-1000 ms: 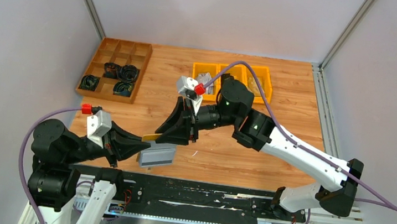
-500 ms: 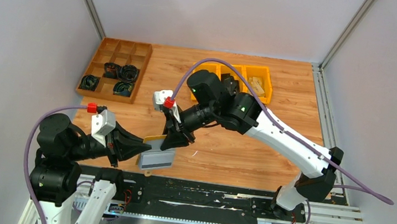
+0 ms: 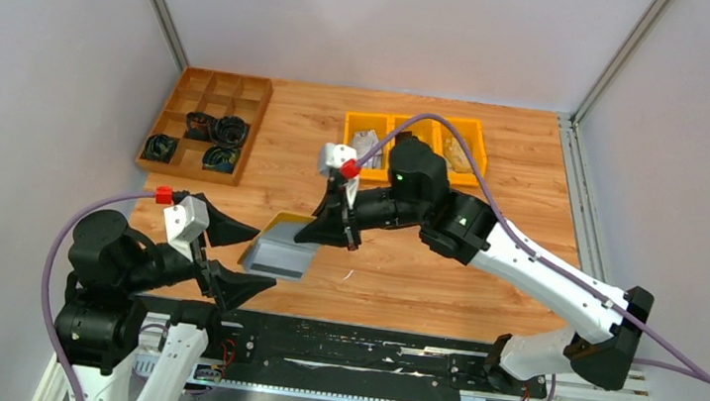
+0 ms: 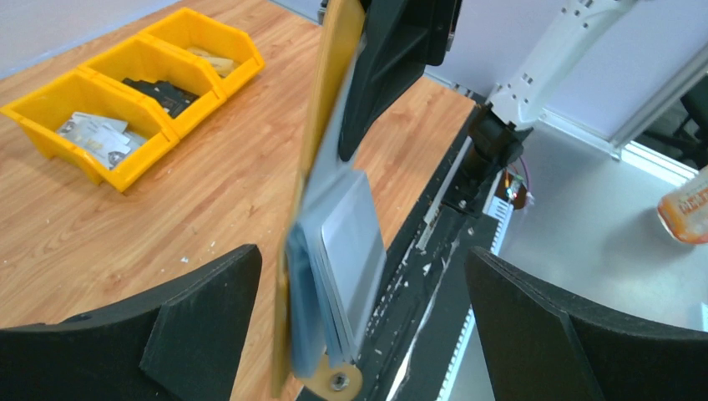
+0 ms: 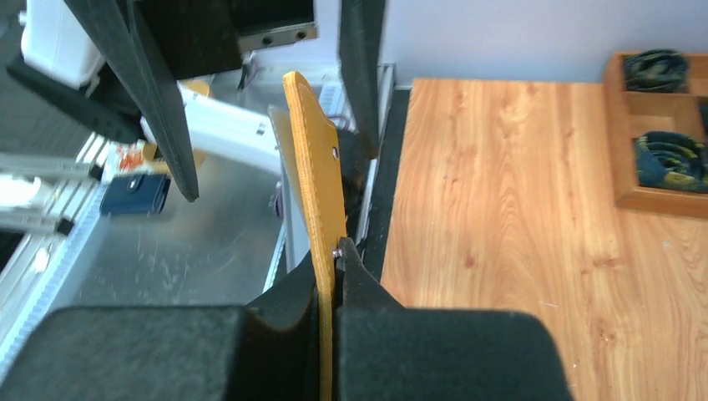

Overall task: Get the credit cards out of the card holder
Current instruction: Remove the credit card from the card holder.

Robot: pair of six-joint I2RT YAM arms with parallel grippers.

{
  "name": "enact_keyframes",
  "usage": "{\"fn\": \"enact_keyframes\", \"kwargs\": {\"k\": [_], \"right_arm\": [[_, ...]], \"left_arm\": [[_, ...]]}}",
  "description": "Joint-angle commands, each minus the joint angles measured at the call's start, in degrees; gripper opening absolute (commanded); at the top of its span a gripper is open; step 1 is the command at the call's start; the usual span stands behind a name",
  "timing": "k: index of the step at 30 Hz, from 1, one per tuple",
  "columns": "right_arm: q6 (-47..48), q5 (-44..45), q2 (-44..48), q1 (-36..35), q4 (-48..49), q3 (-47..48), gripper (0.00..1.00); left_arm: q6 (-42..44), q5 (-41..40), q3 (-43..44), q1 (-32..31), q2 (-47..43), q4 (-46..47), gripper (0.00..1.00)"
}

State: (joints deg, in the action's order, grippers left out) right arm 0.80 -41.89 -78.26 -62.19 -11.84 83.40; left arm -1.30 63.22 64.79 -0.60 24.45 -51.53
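A wooden worktop [image 3: 483, 274] fills the scene from above, with two robot arms bolted at its near edge. The white-and-black right arm [image 3: 524, 263] reaches from the right across the middle of the worktop. The black left arm [image 3: 116, 255] sits folded at the near left corner.

At the far left stands a compartmented wooden tray [image 3: 201, 93] holding black coiled pieces [image 3: 231, 131]. At the far centre is a row of three yellow bins [image 4: 138, 163], containing whitish, black and tan pieces. Both lie well apart from the claws, with nothing between them.

The mustard-yellow card holder [image 3: 291, 222] hangs in the air above the near part of the worktop, between the two arms. It is unfolded and hangs on edge, its grey-blue inside turned towards the left wrist camera. The right claw [image 5: 336, 259] is clamped tight on its upper mustard edge.

The left claw [image 4: 363, 253] is spread wide, one finger on each side of the hanging card holder. Neither finger appears to touch it.

The pale grey credit cards [image 4: 351, 238] sit stacked in the inner sleeve, just between the left claw's fingers.
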Motion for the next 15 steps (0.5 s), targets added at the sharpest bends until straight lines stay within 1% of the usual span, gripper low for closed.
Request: {"fn": "enact_keyframes", "kwargs": {"k": [1,3,8,13,15], "right_arm": [[-12.8,1.9,5.6,3.2,25.3,-8.3,0.00],[-14.6,2.6,7.6,3.4,30.0,-11.6,0.00],[-17.8,3.0,10.7,3.4,36.6,-16.4,0.00],[-19.0,2.2,10.4,3.4,39.2,-16.7,0.00],[-19.8,2.3,10.6,3.5,40.5,-17.0,0.00]], "left_arm": [[-5.4,-4.9,-5.0,-0.2,-2.8,6.1,1.00],[-7.9,-3.9,-7.0,-0.2,-3.9,10.1,1.00],[-7.0,-2.0,-6.8,-0.2,-3.7,10.5,1.00],[-6.9,-1.9,-7.5,-0.2,-4.6,12.3,0.99],[-7.5,-1.1,-7.4,-0.2,-4.6,13.0,0.98]]}}
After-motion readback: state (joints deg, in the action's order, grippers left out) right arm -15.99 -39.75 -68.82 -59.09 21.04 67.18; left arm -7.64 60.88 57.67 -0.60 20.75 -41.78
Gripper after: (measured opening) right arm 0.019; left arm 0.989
